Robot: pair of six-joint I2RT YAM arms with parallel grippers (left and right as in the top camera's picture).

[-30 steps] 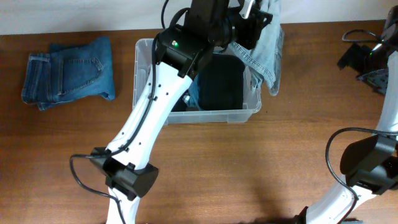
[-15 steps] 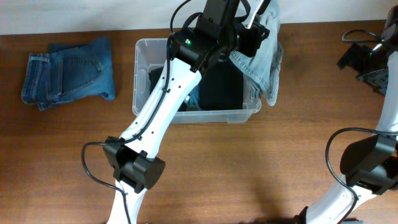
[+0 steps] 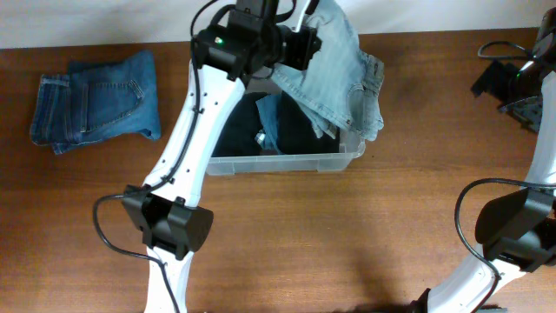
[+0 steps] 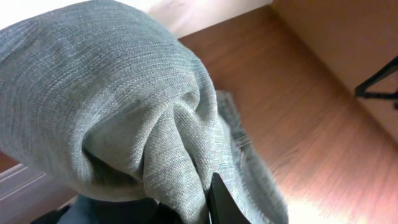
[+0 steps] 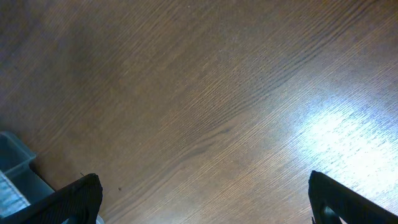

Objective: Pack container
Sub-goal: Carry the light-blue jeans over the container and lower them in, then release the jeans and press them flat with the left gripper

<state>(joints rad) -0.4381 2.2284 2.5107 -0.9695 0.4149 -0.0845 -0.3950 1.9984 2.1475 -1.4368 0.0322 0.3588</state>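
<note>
1. Where the left arm reaches over the far side of the bin, the left hand [image 3: 301, 36] is closed on a bunched fold of a pale blue-grey denim garment [image 3: 334, 76] and holds it up off the table.
2. Seen from the left wrist, one dark finger [image 4: 219, 198] presses into the gathered cloth [image 4: 118, 106], which fills most of that view; the other finger is hidden by the fabric.
3. From that grip the denim garment hangs down and to the right, and its lower end drapes over the right-hand rim and corner of the large clear plastic rectangular container [image 3: 287, 163].
4. That container stands on the brown wooden table [image 3: 365, 235], towards the far edge and near the middle, with its long front wall facing the robot.
5. Inside the container lies a dark, nearly black garment [image 3: 306, 130], and a bit of mid-blue cloth [image 3: 269, 122] shows beside it.
6. Well apart to the left of the container, a folded pair of darker blue jeans [image 3: 95, 100] lies flat on the table.
7. Far to the right, the right hand [image 5: 205, 208] hovers over bare wood with its two dark fingertips spread wide and nothing between them; from overhead it sits near the table's right edge [image 3: 514, 87].
</note>
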